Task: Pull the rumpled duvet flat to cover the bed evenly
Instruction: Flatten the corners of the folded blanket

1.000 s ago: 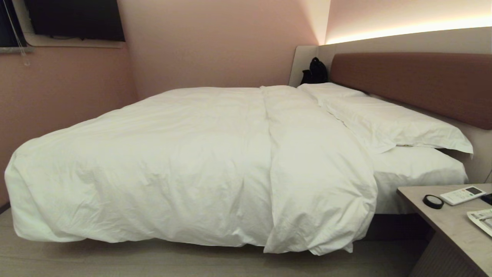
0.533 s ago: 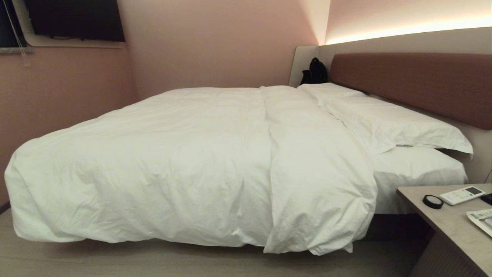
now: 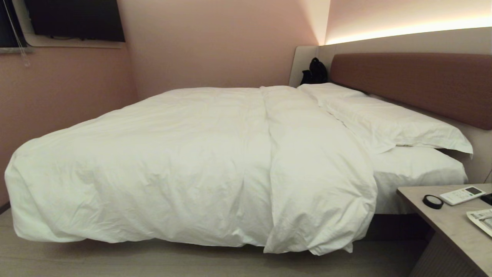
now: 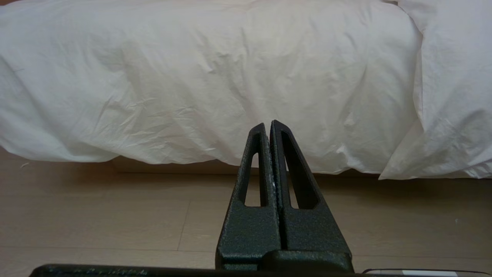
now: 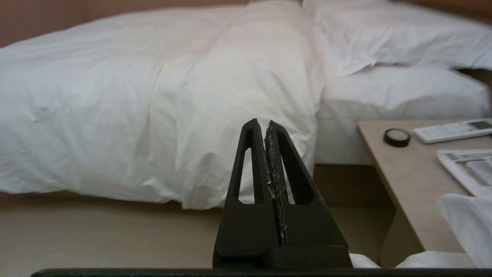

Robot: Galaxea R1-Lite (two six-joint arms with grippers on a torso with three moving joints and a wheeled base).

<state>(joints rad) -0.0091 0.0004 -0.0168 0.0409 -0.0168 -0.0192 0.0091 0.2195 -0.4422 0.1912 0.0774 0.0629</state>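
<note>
The puffy white duvet (image 3: 184, 165) lies over most of the bed (image 3: 415, 173), hanging down the near side almost to the floor, with a thick fold (image 3: 315, 169) running across it near the pillows. Neither gripper shows in the head view. My left gripper (image 4: 268, 124) is shut and empty, low over the floor, pointing at the duvet's hanging edge (image 4: 215, 96) and apart from it. My right gripper (image 5: 261, 122) is shut and empty too, aimed at the duvet's folded corner (image 5: 238, 127), short of touching it.
Two flat pillows (image 3: 384, 119) lie against the reddish-brown headboard (image 3: 415, 84). A bedside table (image 3: 449, 227) at the right carries a remote (image 3: 462, 195), a small round black object (image 3: 433, 201) and a paper. A black bag (image 3: 316, 71) sits at the far corner. Pale floor (image 3: 153, 261) runs along the bed.
</note>
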